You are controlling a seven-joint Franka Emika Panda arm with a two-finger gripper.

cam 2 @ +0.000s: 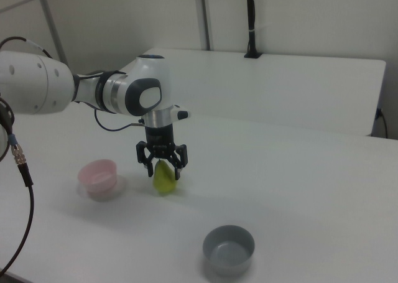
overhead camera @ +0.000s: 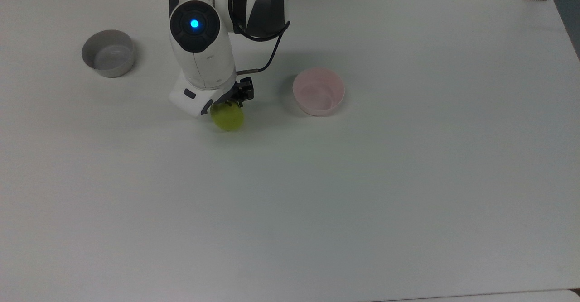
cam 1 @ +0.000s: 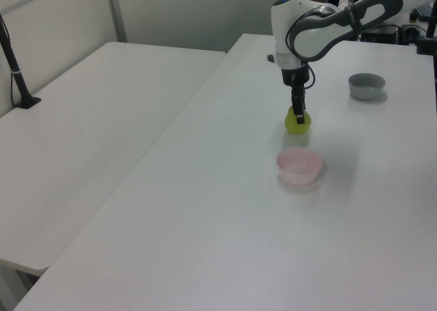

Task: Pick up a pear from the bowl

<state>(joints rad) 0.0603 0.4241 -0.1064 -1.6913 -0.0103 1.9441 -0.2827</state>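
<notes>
The yellow-green pear is upright between the fingers of my gripper, which is opening around its upper part. It is low over the white table, at or just above the surface; I cannot tell whether it touches. The pale pink bowl stands empty to the top view's right of the pear, about a bowl's width away. In the left view the pear is just behind the pink bowl, under the gripper. In the right view the gripper is around the pear to the right of the bowl.
An empty grey bowl stands at the top view's far left, and shows too in the left view and the right view. The arm's white body rises over the pear. A second table adjoins on the left view's left.
</notes>
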